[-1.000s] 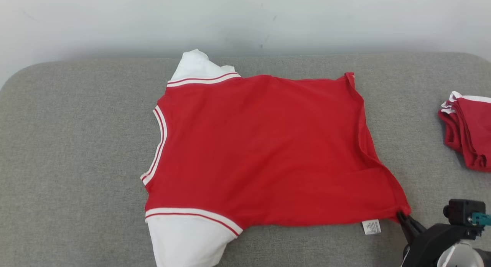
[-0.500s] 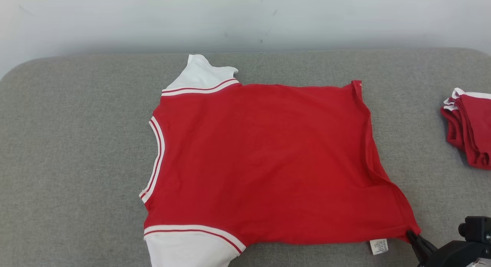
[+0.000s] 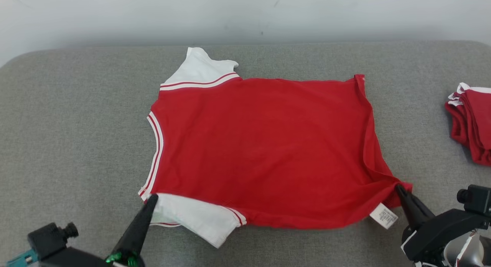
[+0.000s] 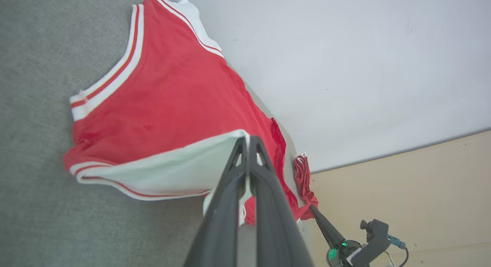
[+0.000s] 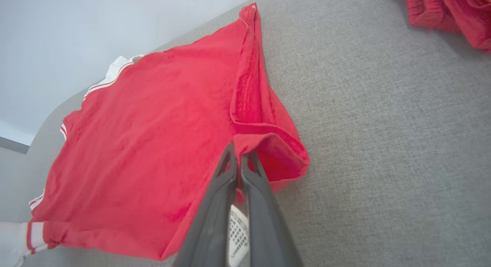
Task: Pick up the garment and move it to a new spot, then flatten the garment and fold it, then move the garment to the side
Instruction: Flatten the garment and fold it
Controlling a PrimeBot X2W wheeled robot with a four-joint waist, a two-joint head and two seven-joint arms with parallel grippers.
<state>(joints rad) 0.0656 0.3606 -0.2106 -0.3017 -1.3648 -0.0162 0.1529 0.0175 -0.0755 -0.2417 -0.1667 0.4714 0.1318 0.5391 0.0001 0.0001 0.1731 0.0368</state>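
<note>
The left gripper (image 3: 152, 198) is clenched on the edge of the near white sleeve (image 3: 195, 217). The right gripper (image 3: 399, 188) pinches the near hem corner of the red shirt (image 3: 261, 144), beside its label (image 3: 383, 216). The shirt lies spread mid-worktop (image 3: 76, 125), well apart from a pile of red clothes (image 3: 472, 121) at the right.

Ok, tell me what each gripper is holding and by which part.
Both hold the shirt. The left gripper is shut on the edge of its near white sleeve; the right gripper is shut on its near bottom corner, beside the label.
</note>
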